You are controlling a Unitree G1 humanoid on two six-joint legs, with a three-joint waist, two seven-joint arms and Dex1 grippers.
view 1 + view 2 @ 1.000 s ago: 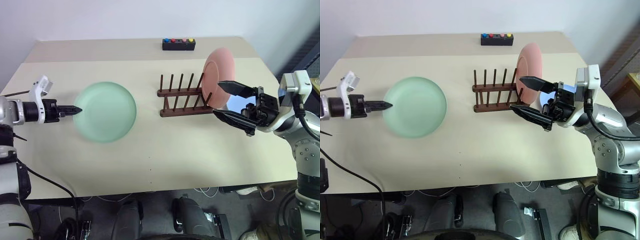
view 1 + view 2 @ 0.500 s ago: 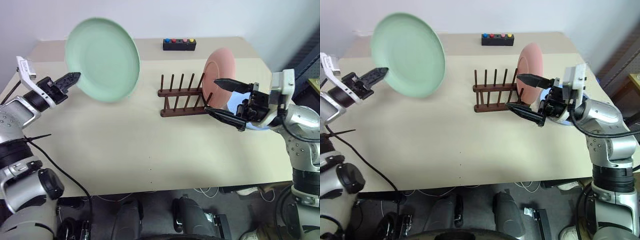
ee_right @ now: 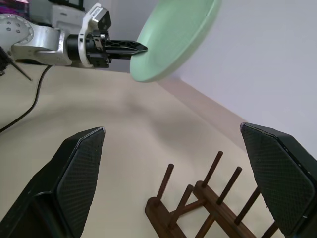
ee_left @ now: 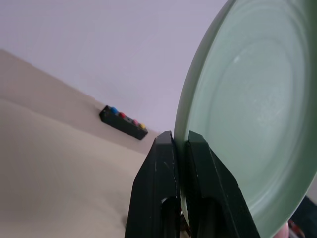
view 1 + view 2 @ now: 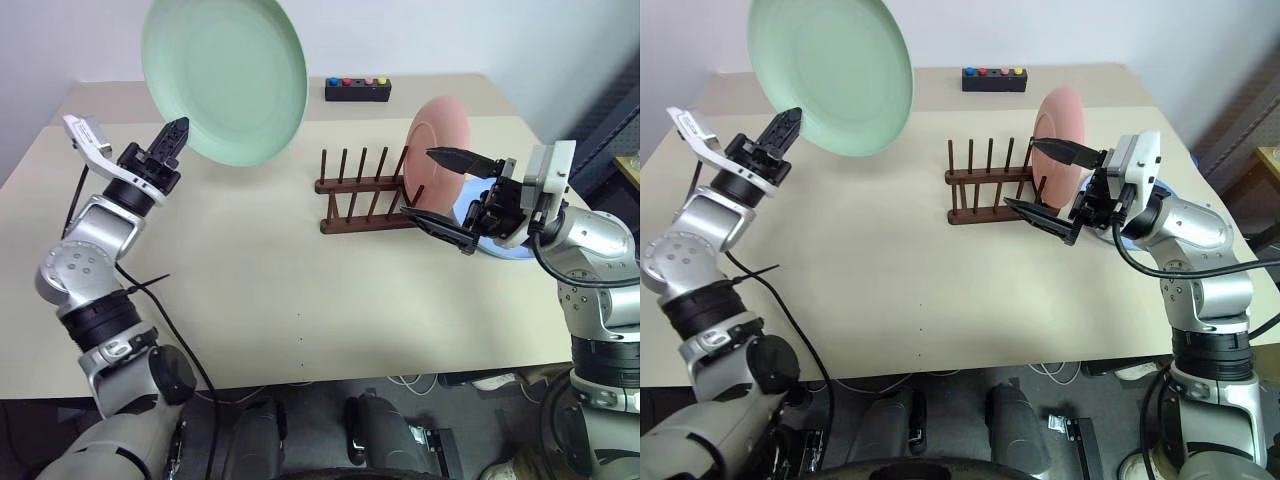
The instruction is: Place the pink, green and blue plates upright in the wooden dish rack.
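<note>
The left hand [image 5: 172,135] pinches the green plate [image 5: 225,75] aloft at ten o'clock of the rack [image 5: 367,190]; the right hand [image 5: 440,190] is spread. Next: slot it beside the pink plate [image 5: 437,135].

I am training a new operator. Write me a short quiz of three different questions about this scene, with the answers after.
1. True or false: the pink plate already stands upright in the wooden dish rack.
2. Which plate does the left hand hold? A) blue B) green C) pink
3. Fill the gap: the right hand is ____ and holds nothing.

Key:
1. True; it stands at the end of the rack nearest the right hand.
2. B; the left hand is shut on the rim of the green plate, raised above the table.
3. Open; its two fingers stand wide apart beside the rack.
</note>
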